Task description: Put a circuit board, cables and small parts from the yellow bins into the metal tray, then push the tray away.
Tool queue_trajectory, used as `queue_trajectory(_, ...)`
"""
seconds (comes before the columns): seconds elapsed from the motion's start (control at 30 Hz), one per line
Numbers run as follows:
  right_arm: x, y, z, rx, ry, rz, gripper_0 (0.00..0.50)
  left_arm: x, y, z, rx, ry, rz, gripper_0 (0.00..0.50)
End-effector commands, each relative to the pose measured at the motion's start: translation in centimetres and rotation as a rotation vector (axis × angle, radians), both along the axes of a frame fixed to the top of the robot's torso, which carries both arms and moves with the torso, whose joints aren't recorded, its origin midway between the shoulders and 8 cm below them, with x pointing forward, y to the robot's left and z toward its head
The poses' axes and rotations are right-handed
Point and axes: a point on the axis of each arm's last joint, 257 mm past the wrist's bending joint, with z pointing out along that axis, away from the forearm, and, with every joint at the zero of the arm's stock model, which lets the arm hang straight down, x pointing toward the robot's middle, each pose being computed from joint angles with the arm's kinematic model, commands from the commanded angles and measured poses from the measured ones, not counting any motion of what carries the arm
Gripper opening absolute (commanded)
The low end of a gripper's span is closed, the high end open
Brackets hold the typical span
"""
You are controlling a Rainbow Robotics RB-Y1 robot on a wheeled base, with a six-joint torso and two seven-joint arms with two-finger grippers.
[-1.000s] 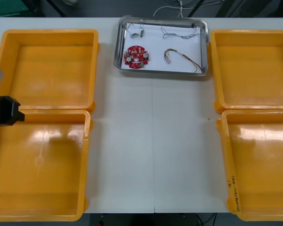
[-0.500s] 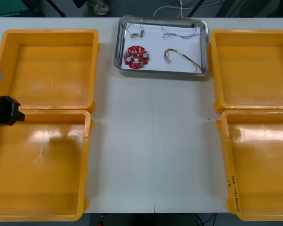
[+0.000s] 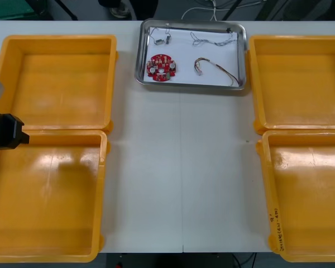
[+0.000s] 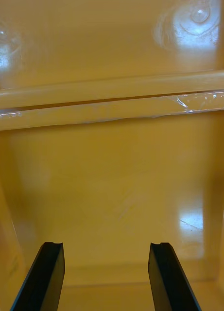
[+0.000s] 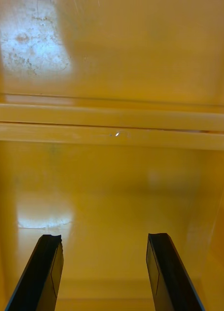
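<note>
While left gripper [image 5: 103, 237], right gripper [image 4: 106, 244] overhang bins [image 3: 61, 40], tray [image 3: 138, 61] (filled) sits.

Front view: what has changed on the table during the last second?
Nothing visibly moved. The tray holds the board, cables and small parts as before. The left end effector, open, stays over the left bins; the right end effector, open, is over a right bin.

Light table [image 3: 178, 167], white cords [image 3: 196, 10] beyond its far edge
</note>
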Motion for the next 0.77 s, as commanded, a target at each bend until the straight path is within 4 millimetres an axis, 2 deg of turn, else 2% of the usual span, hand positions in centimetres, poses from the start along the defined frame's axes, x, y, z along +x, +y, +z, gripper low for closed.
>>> queue_trajectory(0.03,0.91,-1.06,2.95,-0.045,-0.057,0.021,0.500,-0.31,0.09,0.72,0.008,-0.024,-0.020,0.500)
queue_trajectory(0.77,0.74,-1.08,2.81,-0.046,-0.048,0.020,0.500,-0.31,0.09,0.72,0.008,-0.024,-0.020,0.500)
